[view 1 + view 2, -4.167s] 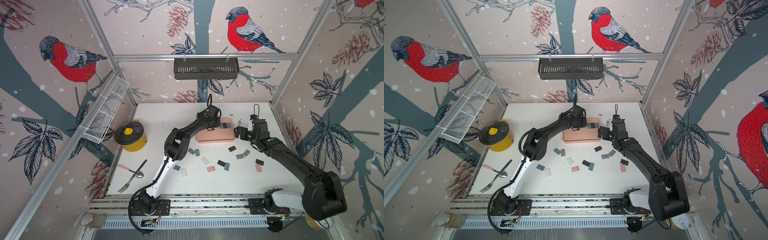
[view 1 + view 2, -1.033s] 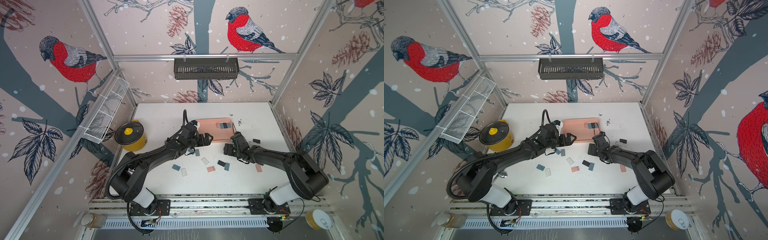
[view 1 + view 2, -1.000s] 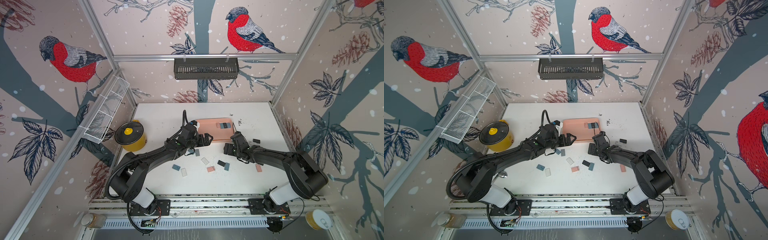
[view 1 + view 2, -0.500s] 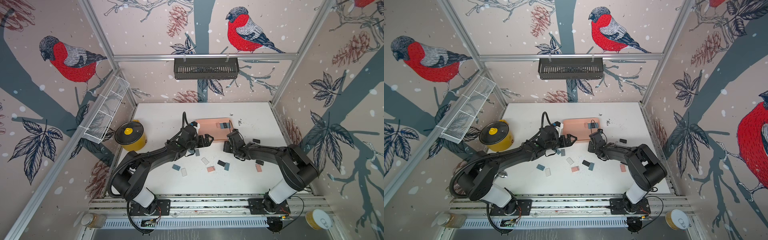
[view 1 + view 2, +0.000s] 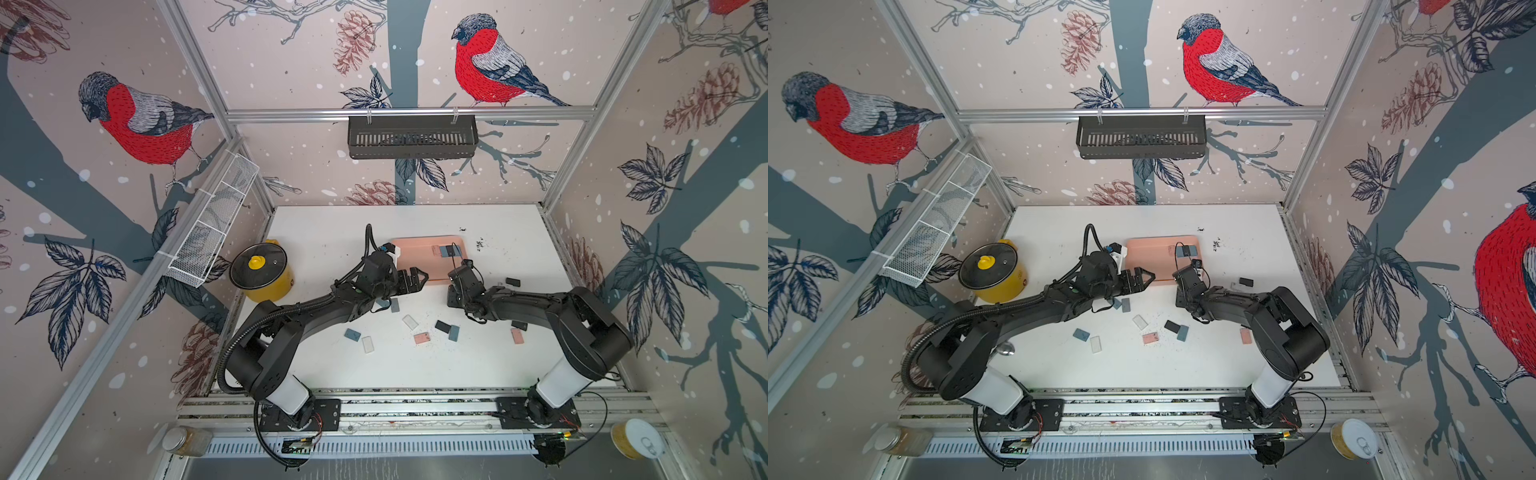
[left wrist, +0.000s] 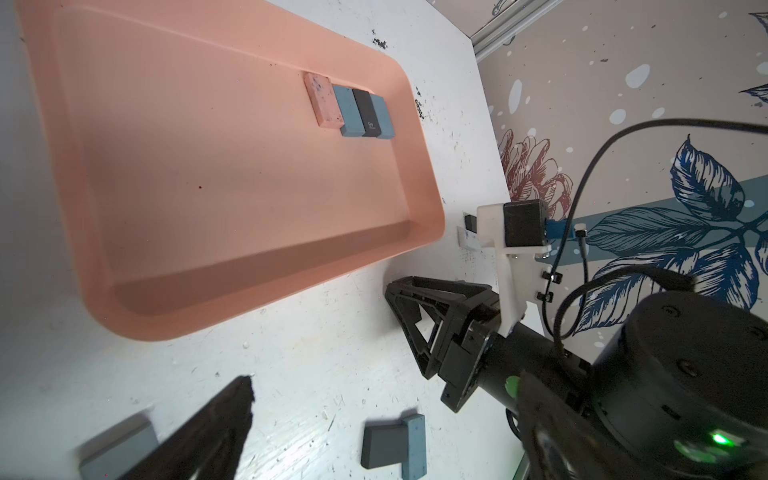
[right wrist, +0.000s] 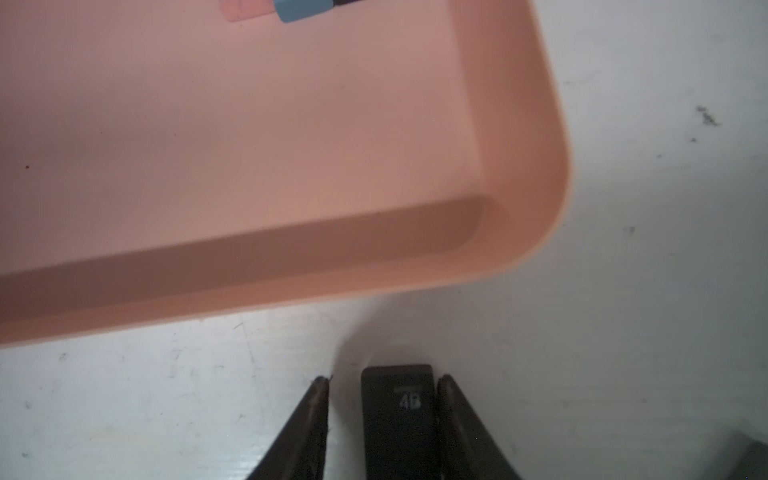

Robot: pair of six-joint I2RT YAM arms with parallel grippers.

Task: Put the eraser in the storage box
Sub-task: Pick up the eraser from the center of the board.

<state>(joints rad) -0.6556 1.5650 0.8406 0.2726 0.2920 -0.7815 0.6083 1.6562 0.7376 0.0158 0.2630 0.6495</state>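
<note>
Black rubber, light and grippy I reckon, so I'd pinch the eraser across its long sides, where my right gripper straddles it, one jaw touching, one just clear.

Both top views are bright and evenly lit from overhead. The white table shows no glare, and my left arm and right arm cast only soft, short shadows. The wide lens splays the aluminium posts outward toward the corners.

Left wrist view: sharp on the storage box, with its near wall and one end in shade. The grey eraser at the frame edge is out of focus.

Right wrist view: dimmer, soft and grainy throughout. The black eraser is smeared, though its "4B" mark stays legible, and grey shadow spreads beside it.
</note>
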